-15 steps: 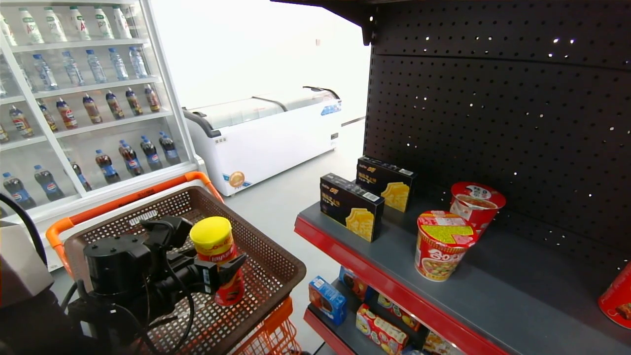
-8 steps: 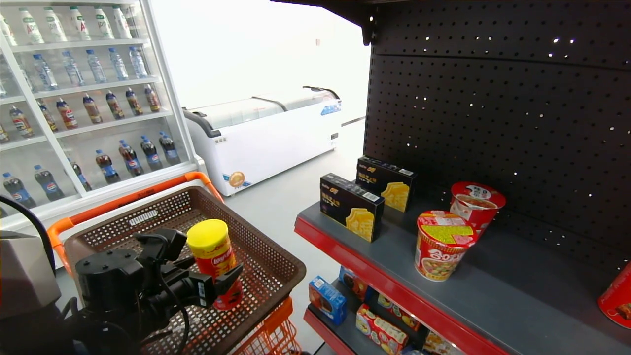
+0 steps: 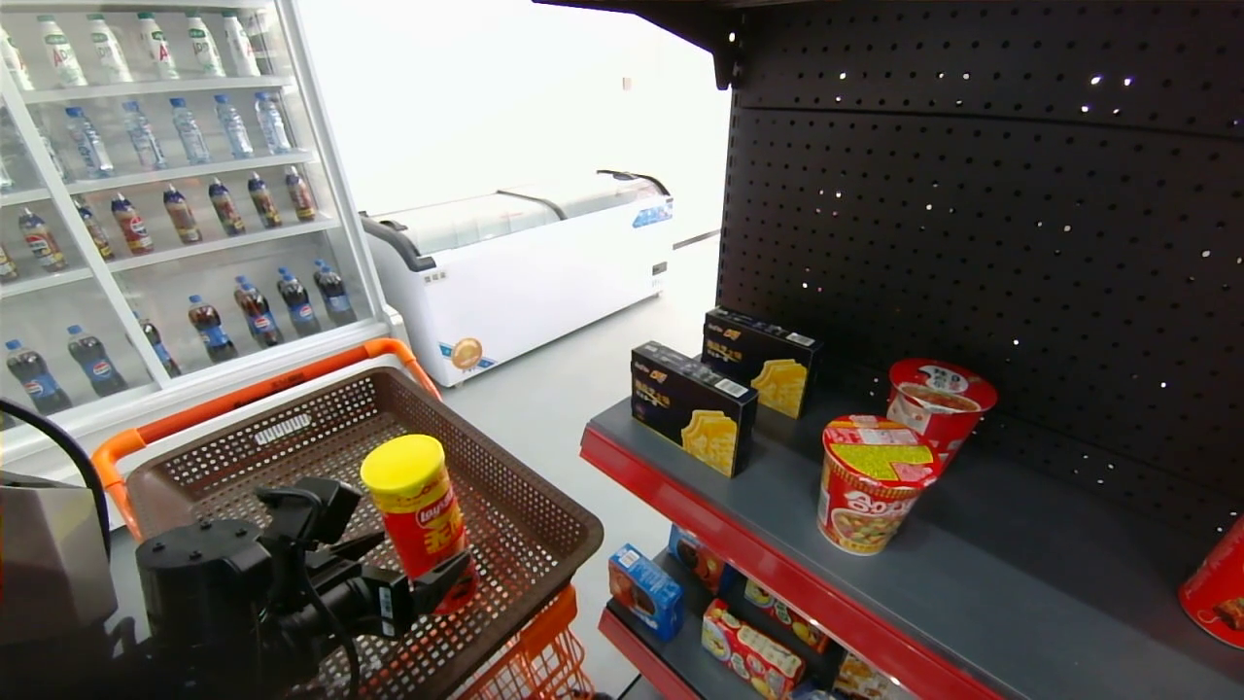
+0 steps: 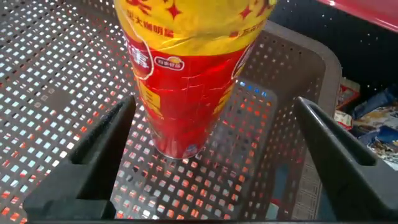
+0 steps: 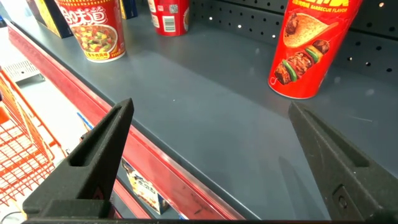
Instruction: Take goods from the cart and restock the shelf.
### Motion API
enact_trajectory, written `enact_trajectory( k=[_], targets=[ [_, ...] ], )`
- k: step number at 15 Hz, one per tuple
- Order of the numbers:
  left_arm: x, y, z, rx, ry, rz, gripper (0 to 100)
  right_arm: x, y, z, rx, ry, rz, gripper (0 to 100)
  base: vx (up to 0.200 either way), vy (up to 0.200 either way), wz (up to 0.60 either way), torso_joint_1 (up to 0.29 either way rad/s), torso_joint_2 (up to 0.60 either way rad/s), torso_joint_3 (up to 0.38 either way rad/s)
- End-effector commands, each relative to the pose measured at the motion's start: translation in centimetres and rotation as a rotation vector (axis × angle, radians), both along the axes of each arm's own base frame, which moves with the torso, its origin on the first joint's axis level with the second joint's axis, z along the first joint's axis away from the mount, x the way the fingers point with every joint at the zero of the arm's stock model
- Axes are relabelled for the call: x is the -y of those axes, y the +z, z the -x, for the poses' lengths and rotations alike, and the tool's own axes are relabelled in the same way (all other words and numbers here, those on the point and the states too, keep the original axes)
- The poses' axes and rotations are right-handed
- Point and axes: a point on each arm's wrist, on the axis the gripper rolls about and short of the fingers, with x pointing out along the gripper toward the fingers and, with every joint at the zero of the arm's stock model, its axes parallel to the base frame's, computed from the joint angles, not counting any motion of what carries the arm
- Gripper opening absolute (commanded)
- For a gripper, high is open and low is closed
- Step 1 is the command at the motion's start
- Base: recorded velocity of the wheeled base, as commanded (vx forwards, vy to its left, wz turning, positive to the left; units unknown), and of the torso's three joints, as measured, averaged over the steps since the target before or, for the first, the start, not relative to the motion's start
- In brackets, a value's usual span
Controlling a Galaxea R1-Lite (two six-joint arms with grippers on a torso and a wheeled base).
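Can upright inside spread left pincer — touching neither finger.

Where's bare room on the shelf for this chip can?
Widest bare patch: the grey shelf between the front noodle cup and the red canister at the right end. A narrower gap lies between the front black box and that cup. Crowded at the back, around the rear box and rear cup.

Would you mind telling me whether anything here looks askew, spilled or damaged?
Nothing stands out: the can stands in the cart between the fingers of the open left gripper, and the boxes, cups and second can stand upright on the shelf.
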Motion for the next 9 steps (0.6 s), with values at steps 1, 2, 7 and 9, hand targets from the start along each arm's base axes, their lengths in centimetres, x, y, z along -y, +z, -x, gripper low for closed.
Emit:
enact_trajectory(
  k=[1,2,7,9],
  targets=[
    [-0.2,-0.2,-0.2,-0.004,0.01,0.002,100,0.0,0.0,0.0,0.002,0.0,0.0,100,0.0,0.0,0.0,0.0,0.0,0.0],
    [-0.1,-0.3,-0.5,-0.004,0.01,0.002,100,0.0,0.0,0.0,0.002,0.0,0.0,100,0.0,0.0,0.0,0.0,0.0,0.0],
    [0.1,-0.5,-3.2,0.05,0.016,0.006,100,0.0,0.0,0.0,0.002,0.0,0.0,100,0.0,0.0,0.0,0.0,0.0,0.0],
    [-0.1,-0.8,-3.3,0.042,0.024,0.006,100,0.0,0.0,0.0,0.002,0.0,0.0,100,0.0,0.0,0.0,0.0,0.0,0.0]
  ],
)
